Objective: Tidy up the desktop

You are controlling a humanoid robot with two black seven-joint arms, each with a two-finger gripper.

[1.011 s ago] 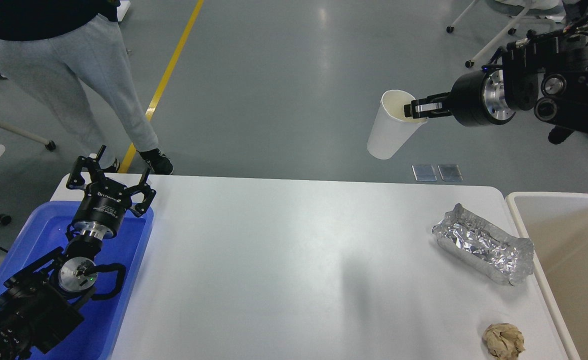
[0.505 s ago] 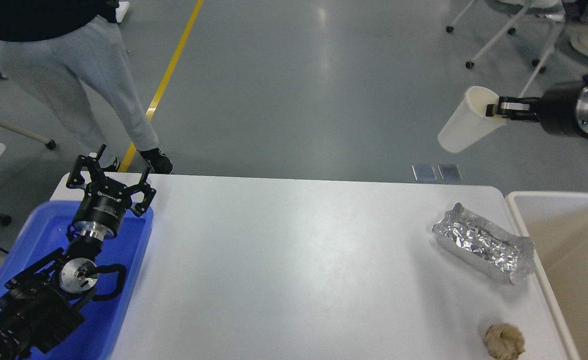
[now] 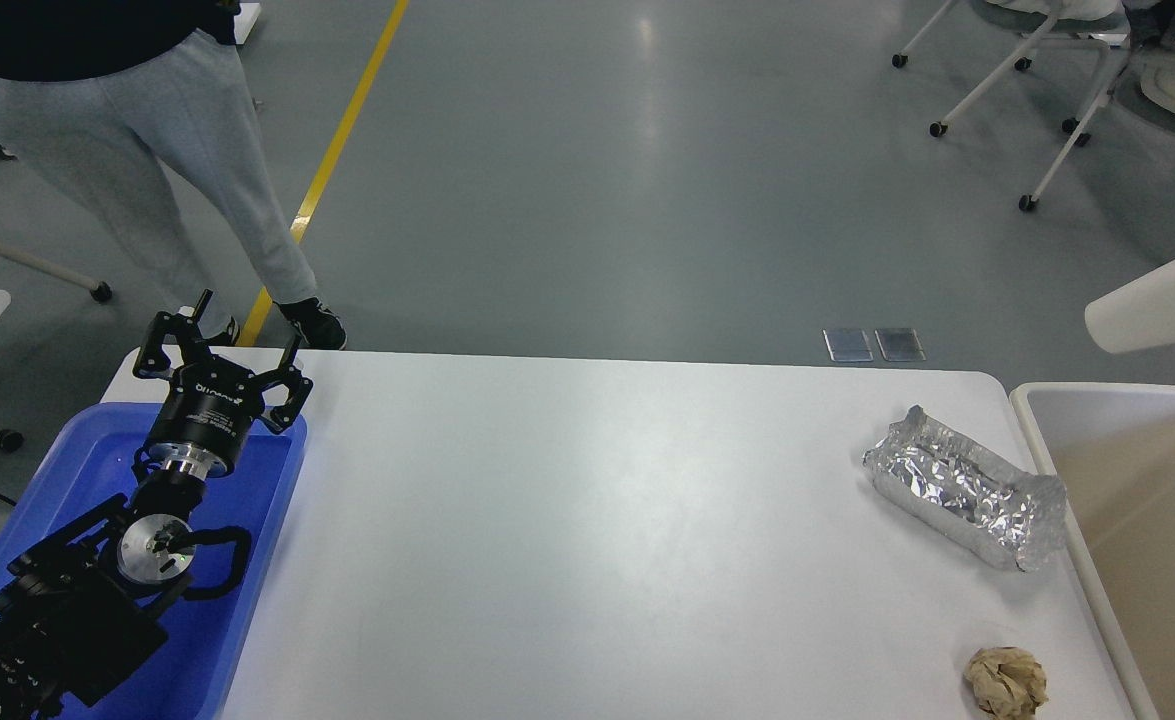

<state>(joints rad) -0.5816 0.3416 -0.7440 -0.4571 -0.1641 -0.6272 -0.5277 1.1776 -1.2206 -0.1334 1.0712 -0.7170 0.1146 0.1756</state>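
The surface (image 3: 567,520) carries a foil tray (image 3: 967,495) and a paper ball (image 3: 1005,682), both light and easily crushed; grip the tray's rim. The left gripper (image 3: 222,350) hangs spread, empty. The right gripper is probably outside the view.

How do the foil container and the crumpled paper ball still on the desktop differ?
The foil container is shiny silver; the crumpled paper ball is dull brown. The container is long, boxy and open-topped; the ball is a rounder wad. The container is clearly the larger and lies farther from me than the ball. Both rest on the desktop at its right end, beside the beige bin.
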